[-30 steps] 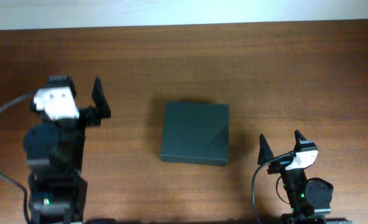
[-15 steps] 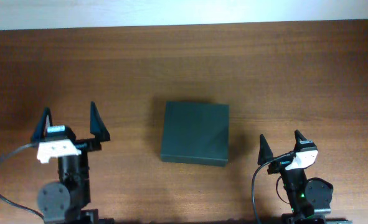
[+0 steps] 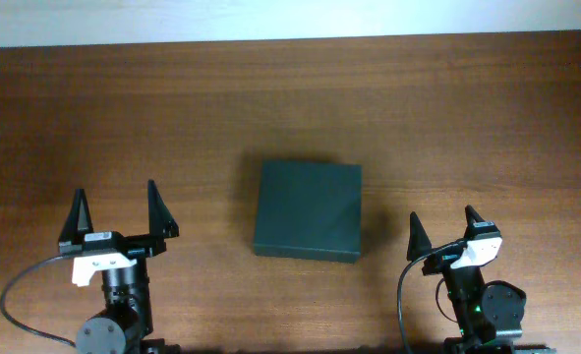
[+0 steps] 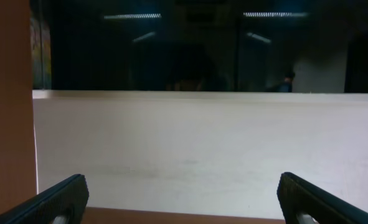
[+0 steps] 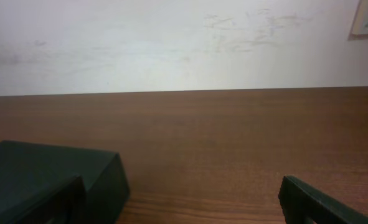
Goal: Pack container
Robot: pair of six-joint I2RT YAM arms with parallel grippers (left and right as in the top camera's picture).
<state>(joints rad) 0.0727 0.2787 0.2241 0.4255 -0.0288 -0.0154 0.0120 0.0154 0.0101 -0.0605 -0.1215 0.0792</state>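
There is one container (image 3: 307,223) on the one table (image 3: 487,108), lying ahead of and to the right of the left gripper (image 3: 115,197), and ahead of and to the left of the right gripper (image 3: 442,221). That makes two grippers, each with two black fingers (image 3: 155,206) spread wide with nothing between them, four fingers in all. There are two black cables, one behind the left gripper (image 3: 15,285) and one behind the right (image 3: 401,295).

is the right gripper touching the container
Apart. The overhead view shows a strip of table between the right gripper and the container, whose right edge it does not reach; its jaws stand open, holding nothing.
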